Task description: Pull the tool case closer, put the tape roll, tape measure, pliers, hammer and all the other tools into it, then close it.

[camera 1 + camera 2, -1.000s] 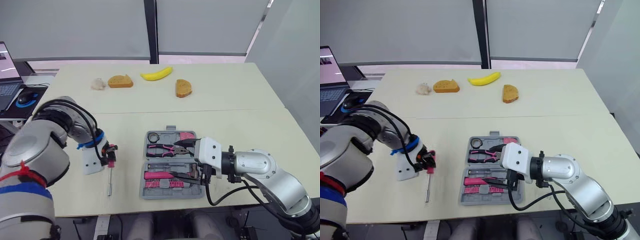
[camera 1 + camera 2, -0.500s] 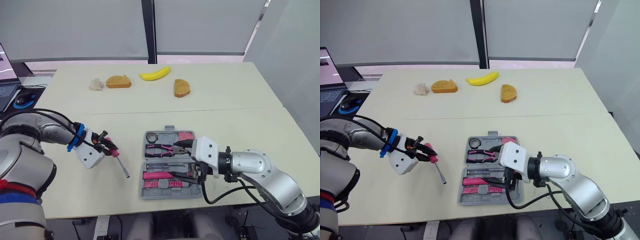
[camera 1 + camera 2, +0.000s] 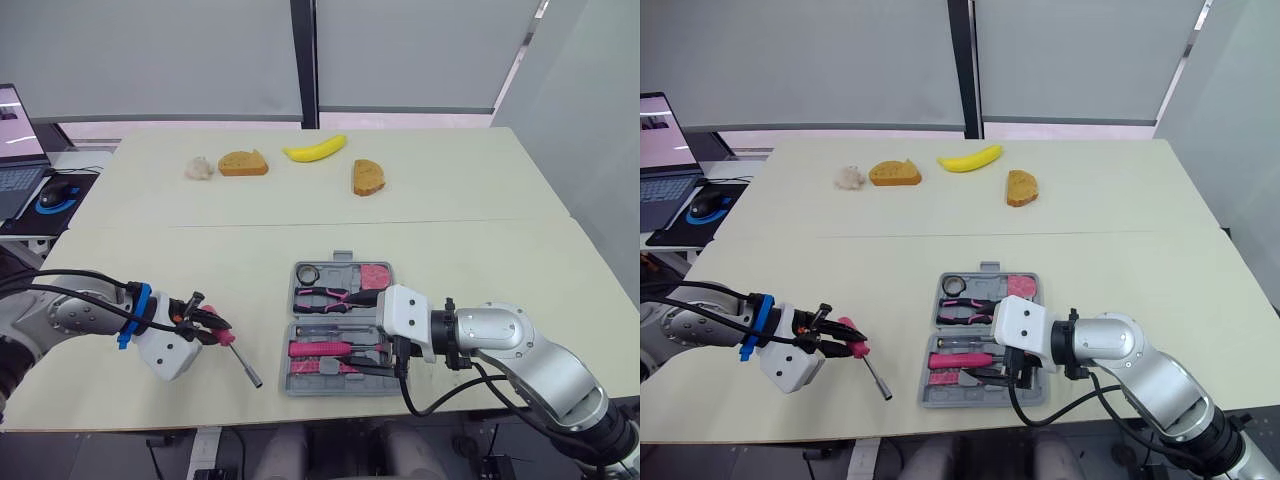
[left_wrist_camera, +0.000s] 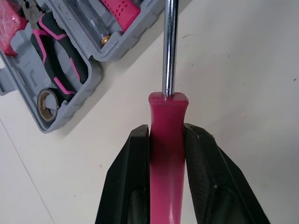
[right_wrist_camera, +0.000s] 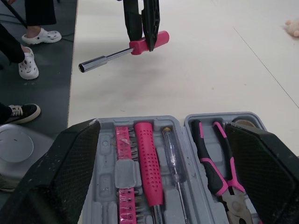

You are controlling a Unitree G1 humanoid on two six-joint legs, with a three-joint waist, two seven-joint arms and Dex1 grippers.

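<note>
tool case open | left gripper clamps screwdriver | right gripper spread | right wrist view adds shoes

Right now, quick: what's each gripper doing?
Left gripper: shut on the pink-handled, steel-shafted screwdriver.
Right gripper: fingers open, holding nothing, over the open grey plastic tool case.

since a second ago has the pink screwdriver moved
Yes: held in the left gripper, the screwdriver has swung its shaft tip toward the tool case, narrowing the gap.
</note>
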